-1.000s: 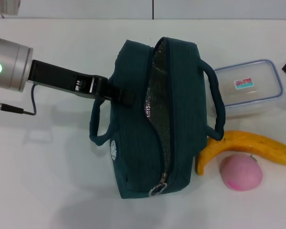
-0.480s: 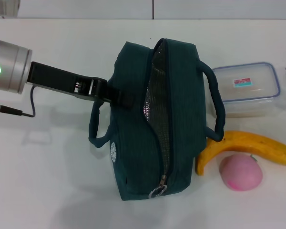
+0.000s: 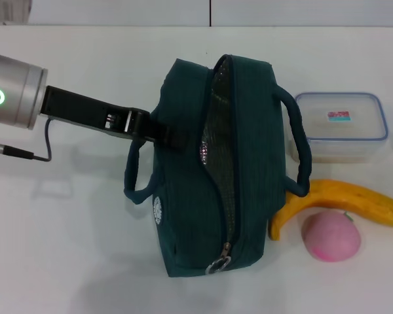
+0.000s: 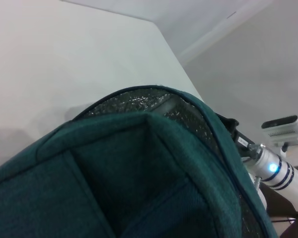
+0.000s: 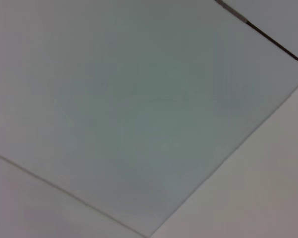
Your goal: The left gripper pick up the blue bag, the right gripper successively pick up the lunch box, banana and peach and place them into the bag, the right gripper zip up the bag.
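Note:
The blue bag (image 3: 216, 190) lies in the middle of the white table, its zipper open and silver lining (image 3: 216, 124) showing. My left gripper (image 3: 172, 137) reaches in from the left and is shut on the bag's left wall, just above its left handle (image 3: 132, 176). Right of the bag sits the lunch box (image 3: 340, 125). In front of it lie the banana (image 3: 340, 197) and the pink peach (image 3: 331, 237). The bag's fabric (image 4: 139, 178) fills much of the left wrist view. Beyond it there, the black end of my right gripper (image 4: 232, 128) shows partly. It is outside the head view.
The white table (image 3: 65, 248) extends left of and in front of the bag. A cable (image 3: 26, 152) hangs from the left arm's silver wrist (image 3: 13, 88). The ring pull (image 3: 217, 265) sits at the bag's near end. The right wrist view shows only pale surfaces.
The right gripper has drawn out of the head view at the right edge. The lunch box has shifted slightly right and now sits square. The bag and left gripper have hardly moved.

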